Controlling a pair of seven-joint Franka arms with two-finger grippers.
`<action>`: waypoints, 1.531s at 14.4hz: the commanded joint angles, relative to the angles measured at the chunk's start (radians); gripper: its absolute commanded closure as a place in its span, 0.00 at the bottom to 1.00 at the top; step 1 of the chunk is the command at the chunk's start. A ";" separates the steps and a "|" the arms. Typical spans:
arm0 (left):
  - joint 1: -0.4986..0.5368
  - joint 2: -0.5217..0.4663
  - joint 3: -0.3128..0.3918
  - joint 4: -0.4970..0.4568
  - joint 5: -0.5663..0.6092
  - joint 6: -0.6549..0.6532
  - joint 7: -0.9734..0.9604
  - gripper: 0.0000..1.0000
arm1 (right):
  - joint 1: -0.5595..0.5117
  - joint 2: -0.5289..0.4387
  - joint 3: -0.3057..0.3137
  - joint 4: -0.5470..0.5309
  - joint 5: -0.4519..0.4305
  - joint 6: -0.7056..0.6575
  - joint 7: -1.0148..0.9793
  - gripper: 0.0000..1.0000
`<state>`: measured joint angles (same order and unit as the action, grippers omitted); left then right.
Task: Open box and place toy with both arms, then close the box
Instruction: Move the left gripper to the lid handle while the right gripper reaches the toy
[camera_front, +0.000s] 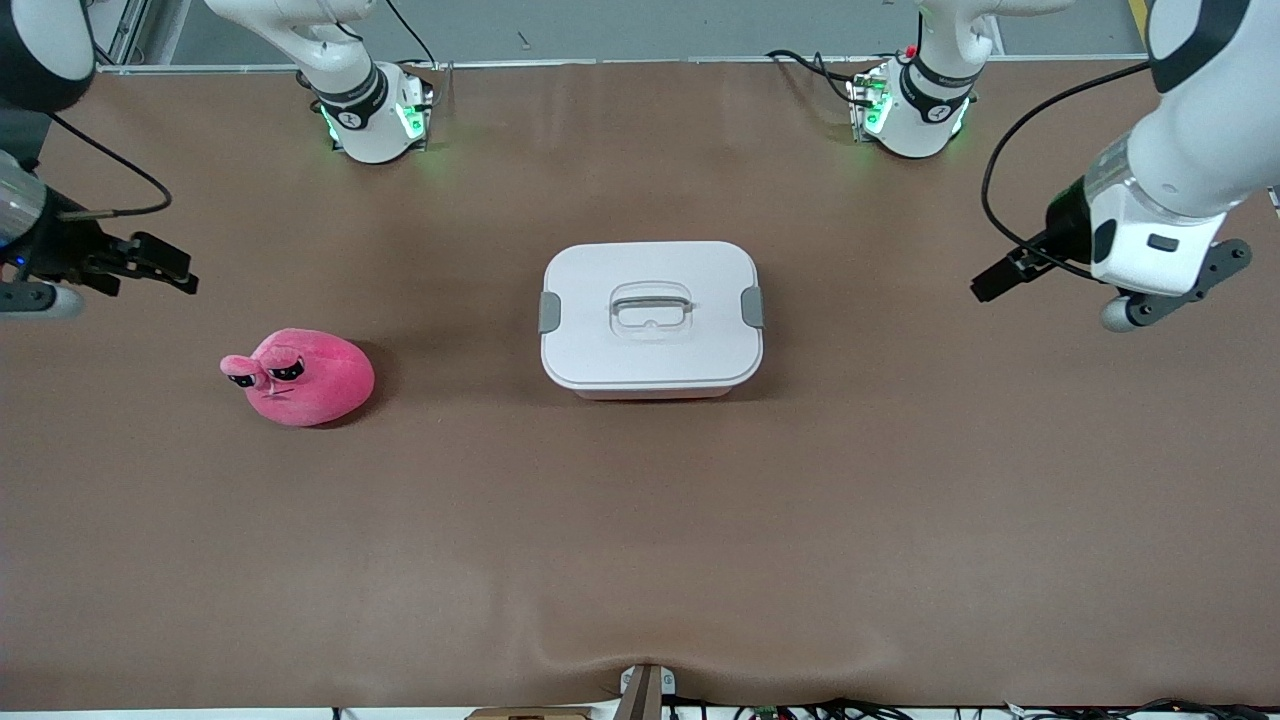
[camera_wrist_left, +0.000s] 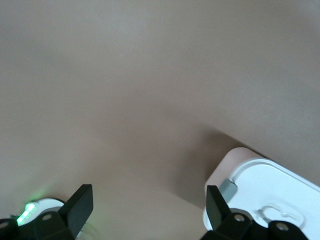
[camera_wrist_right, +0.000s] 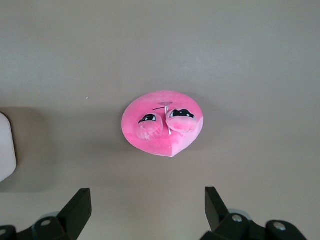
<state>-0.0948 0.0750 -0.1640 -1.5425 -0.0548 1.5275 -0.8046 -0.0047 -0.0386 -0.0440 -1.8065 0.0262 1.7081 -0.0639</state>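
Note:
The white box (camera_front: 650, 315) stands shut at the middle of the table, lid on, with a grey latch at each end and a recessed handle on top. One corner of the box (camera_wrist_left: 270, 195) shows in the left wrist view. The pink plush toy (camera_front: 300, 378) lies toward the right arm's end, a little nearer to the front camera than the box. In the right wrist view the toy (camera_wrist_right: 162, 122) lies apart from the fingers. My right gripper (camera_front: 170, 268) (camera_wrist_right: 148, 207) hangs open and empty over the table by the toy. My left gripper (camera_front: 995, 282) (camera_wrist_left: 148, 207) hangs open and empty over the table toward the left arm's end.
The brown table cover (camera_front: 640, 520) spreads round the box and toy. The two arm bases (camera_front: 375, 120) (camera_front: 905, 115) glow green along the edge farthest from the front camera. Cables and a small bracket (camera_front: 645, 690) line the near edge.

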 joint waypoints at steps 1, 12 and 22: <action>-0.042 0.017 0.001 0.024 -0.019 -0.013 -0.120 0.00 | 0.009 0.016 -0.005 -0.033 -0.003 0.040 -0.013 0.00; -0.120 0.051 0.003 0.021 -0.096 -0.006 -0.403 0.00 | 0.018 0.031 -0.004 -0.174 -0.002 0.205 -0.121 0.00; -0.239 0.097 -0.002 0.005 -0.082 0.065 -0.790 0.00 | 0.035 0.055 -0.005 -0.338 -0.002 0.473 -0.347 0.00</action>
<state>-0.2981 0.1506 -0.1677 -1.5445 -0.1400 1.5717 -1.5064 0.0227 0.0119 -0.0421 -2.1098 0.0262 2.1330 -0.3804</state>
